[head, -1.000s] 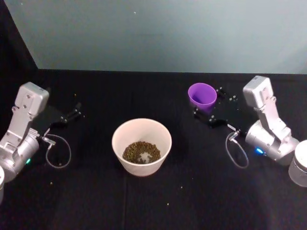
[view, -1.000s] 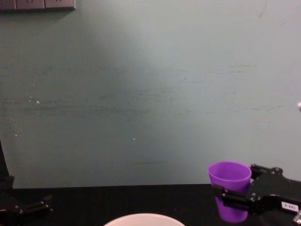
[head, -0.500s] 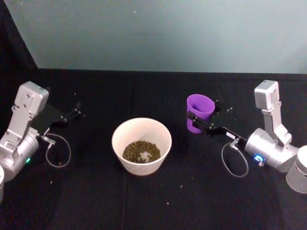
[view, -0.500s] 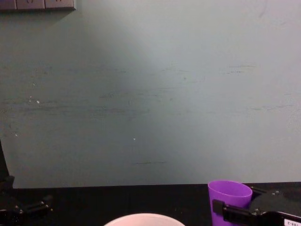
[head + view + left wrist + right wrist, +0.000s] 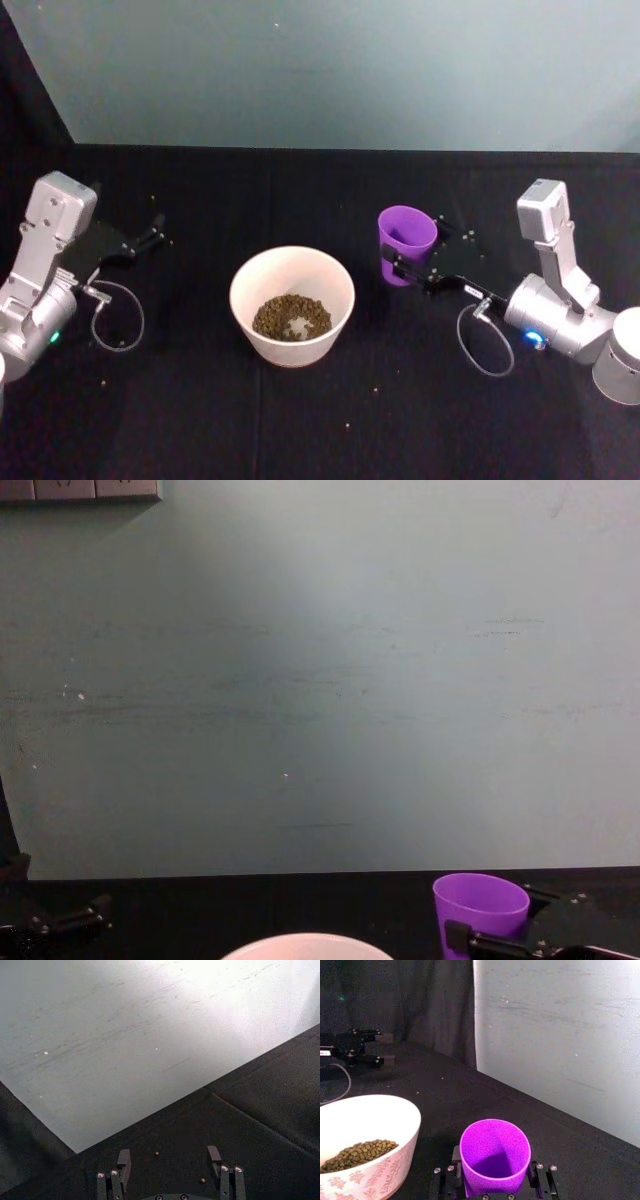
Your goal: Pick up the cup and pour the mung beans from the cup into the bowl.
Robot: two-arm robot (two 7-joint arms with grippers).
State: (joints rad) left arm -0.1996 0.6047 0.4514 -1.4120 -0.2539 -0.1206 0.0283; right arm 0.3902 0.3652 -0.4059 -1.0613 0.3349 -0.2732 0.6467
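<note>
The purple cup stands upright just right of the bowl, and my right gripper is shut on its lower part. From the right wrist the cup shows a bare purple inside, with a black finger on each side. The mung beans lie in the bottom of the pale bowl, seen again as the mung beans. The chest view has the cup low at the right and the bowl's rim at the bottom edge. My left gripper is parked open at the far left.
A black cloth covers the table, with a few stray beans scattered on it. A pale teal wall closes off the far side. A cable loops beside each arm's wrist.
My right gripper has carried the cup down and slightly left toward the bowl, keeping it upright. The left arm has barely shifted.
</note>
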